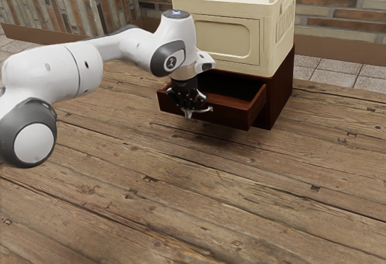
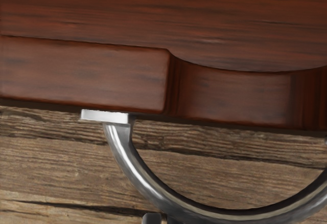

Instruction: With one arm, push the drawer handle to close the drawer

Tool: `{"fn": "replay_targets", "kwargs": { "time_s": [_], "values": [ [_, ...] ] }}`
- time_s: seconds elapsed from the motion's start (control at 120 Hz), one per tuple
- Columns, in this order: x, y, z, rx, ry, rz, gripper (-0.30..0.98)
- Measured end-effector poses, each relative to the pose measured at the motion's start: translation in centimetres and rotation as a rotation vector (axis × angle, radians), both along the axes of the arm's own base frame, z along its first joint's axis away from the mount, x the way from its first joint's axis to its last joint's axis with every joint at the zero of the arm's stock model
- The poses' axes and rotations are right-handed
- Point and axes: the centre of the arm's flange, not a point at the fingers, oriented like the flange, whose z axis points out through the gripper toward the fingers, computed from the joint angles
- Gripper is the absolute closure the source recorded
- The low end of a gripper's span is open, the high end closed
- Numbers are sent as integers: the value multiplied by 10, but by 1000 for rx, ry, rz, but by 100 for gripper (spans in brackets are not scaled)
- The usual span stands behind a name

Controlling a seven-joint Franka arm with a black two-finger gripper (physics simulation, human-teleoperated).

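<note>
Brick walls [image 1: 338, 6] and a table [image 1: 199, 179] of worn wooden planks frame a dark red-brown cabinet [image 1: 281, 89], its drawer [image 1: 226, 117] standing open beneath a cream box [image 1: 232, 38]. The robot arm [image 1: 136, 48] reaches in with its black gripper [image 1: 188, 114] pointed down at the drawer front, next to the curved metal handle [image 2: 134, 168]. Whether the fingers are spread or pressed together, the pictures cannot tell.

The drawer looks ready for the push, but the thin, rounded bow is likely to be a slippery target: pressure off its middle could send the gripper sliding along the curve or twist the drawer in its runners. Coming in too high could carry the hand over the front's rim and into the open drawer; catching inside the bow could drag the drawer outward if the arm backs off.

Contact between gripper and handle cannot be confirmed. A small dark piece [image 2: 153, 218], cut off at the wrist view's lower edge beside the bow, is hard to identify. The handle's far end runs out of that view, and the drawer's shadowed interior hides its depth.
</note>
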Motion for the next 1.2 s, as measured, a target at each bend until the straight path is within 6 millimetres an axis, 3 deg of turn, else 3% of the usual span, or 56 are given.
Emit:
{"fn": "replay_targets", "kwargs": {
  "time_s": [0.583,0.883,1.2],
  "values": [
    [27,3,-8,-28,-119,-9,78],
    [41,14,-1,-29,-205,0,79],
    [57,8,-10,-44,-265,-10,79]
  ]
}}
